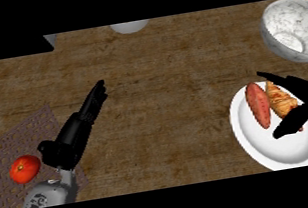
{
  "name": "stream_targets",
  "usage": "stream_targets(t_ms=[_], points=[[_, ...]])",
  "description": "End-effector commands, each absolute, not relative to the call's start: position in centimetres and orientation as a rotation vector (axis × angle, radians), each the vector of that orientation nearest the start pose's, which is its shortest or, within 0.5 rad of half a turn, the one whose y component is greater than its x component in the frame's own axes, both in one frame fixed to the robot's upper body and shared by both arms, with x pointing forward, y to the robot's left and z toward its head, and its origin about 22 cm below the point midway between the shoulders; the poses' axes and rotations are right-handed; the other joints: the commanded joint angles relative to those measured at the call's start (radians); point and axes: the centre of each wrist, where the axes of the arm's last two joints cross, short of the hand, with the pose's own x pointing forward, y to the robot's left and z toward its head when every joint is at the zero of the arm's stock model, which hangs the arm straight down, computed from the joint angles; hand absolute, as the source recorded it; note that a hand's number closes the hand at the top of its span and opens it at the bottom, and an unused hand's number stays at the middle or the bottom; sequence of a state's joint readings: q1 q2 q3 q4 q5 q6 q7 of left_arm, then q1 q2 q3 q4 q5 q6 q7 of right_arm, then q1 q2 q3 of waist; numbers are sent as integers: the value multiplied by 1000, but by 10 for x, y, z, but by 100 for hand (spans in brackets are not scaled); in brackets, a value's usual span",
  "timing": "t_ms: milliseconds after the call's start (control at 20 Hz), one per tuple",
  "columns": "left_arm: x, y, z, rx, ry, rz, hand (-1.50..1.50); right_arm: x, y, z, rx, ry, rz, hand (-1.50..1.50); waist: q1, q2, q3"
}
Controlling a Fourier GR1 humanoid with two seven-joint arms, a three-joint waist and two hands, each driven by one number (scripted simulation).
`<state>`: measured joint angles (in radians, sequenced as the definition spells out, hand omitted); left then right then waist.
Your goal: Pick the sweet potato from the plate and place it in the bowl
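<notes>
A reddish sweet potato [258, 104] lies on the left part of a white plate [283, 148] at the lower right. Beside it on the plate rests a golden croissant [282, 101]. A marbled white bowl [300, 28] stands at the upper right, beyond the plate. My right hand [307, 99] hovers over the plate, open, its fingers stretched above the croissant and its thumb pointing down-left, just right of the sweet potato. My left hand [79, 128] rests open at the left, fingers straight and pointing up-right.
A red tomato [24, 169] sits on a dark woven mat [15, 148] at the lower left. A black object [13, 48] fills the top left corner, and a pale round thing [130, 26] shows at the top edge. The counter is brown wood.
</notes>
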<state>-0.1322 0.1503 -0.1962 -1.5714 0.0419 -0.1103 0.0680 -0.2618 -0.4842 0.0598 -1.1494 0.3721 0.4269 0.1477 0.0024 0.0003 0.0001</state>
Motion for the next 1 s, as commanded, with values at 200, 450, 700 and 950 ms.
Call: stream_targets(t_ms=[200,450,700,950], points=[[258,196,37,-175,-1587,-366,0,305,-337,-18,-340,-983,895,-150,1,0,0],[276,201,31,-157,-1597,-361,0,320,-323,-18,-329,-1099,904,150,0,1,0],[270,196,42,-187,-1566,-370,0,329,-347,-12,-393,-1136,859,150,2,1,0],[254,198,40,-195,-1589,-373,0,324,-328,-37,-420,-1161,843,150,5,1,0]])
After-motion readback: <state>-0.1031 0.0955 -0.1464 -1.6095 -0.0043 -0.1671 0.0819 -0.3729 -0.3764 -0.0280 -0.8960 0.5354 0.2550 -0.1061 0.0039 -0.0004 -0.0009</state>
